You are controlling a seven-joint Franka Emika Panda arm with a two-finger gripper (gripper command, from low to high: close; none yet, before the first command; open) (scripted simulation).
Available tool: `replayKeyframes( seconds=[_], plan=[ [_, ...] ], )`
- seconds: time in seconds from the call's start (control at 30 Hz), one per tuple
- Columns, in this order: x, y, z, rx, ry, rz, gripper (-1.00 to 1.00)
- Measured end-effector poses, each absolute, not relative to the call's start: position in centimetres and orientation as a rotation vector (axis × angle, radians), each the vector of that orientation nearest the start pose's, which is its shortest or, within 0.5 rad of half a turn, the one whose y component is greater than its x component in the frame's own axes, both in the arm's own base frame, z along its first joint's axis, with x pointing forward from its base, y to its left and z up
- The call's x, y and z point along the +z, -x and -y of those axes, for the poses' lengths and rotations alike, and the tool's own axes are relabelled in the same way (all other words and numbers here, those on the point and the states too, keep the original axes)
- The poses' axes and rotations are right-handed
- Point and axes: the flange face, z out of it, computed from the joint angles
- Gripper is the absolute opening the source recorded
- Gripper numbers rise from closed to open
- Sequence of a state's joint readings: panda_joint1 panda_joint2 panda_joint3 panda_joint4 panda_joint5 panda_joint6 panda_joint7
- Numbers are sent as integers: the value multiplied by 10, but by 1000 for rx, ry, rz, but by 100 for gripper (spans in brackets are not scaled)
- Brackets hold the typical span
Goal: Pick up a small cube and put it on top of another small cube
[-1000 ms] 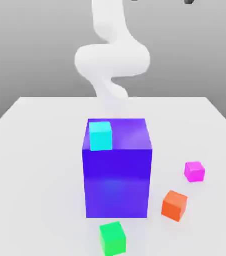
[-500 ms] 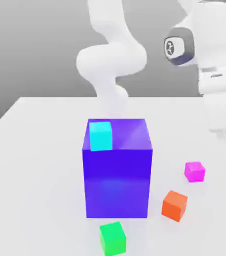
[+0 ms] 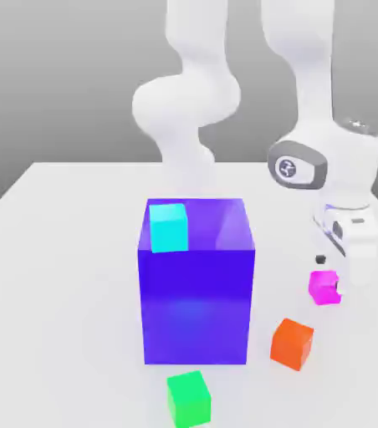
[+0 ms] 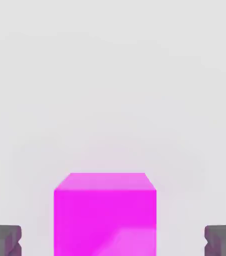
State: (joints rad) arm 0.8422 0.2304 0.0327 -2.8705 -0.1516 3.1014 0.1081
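No legible text, label, number or brand appears on any object before me. The only marking is a small round emblem (image 3: 287, 168) on the dark cap of my wrist joint (image 3: 322, 163); I cannot make out any characters in it.

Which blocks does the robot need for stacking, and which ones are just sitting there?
Needed: the small magenta cube, between the open gripper fingers; another small cube as base, which one cannot be told.
Sitting there: big blue-purple block, cyan cube, orange cube, green cube.
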Motion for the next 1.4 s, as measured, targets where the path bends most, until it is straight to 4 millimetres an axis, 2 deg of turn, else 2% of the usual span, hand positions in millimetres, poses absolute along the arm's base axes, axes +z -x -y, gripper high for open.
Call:
replayKeyframes(
  seconds=[0.03,0.27,0.53,0.6,0.7,0.9,1.17,1.4],
  plan=[
    [129,-205,-267,1,2816,1390,-100],
    [128,-205,-267,1,2817,1391,-100],
    [186,-204,-268,3,2812,1405,-100],
    [188,-207,-276,18,2782,1468,-100],
    [184,-233,-284,31,2768,1495,-100],
    [171,-271,-313,34,2694,1637,-100],
    [159,-324,-298,79,2605,1810,-100],
    [159,-370,-280,82,2503,1971,-100]
  ],
)
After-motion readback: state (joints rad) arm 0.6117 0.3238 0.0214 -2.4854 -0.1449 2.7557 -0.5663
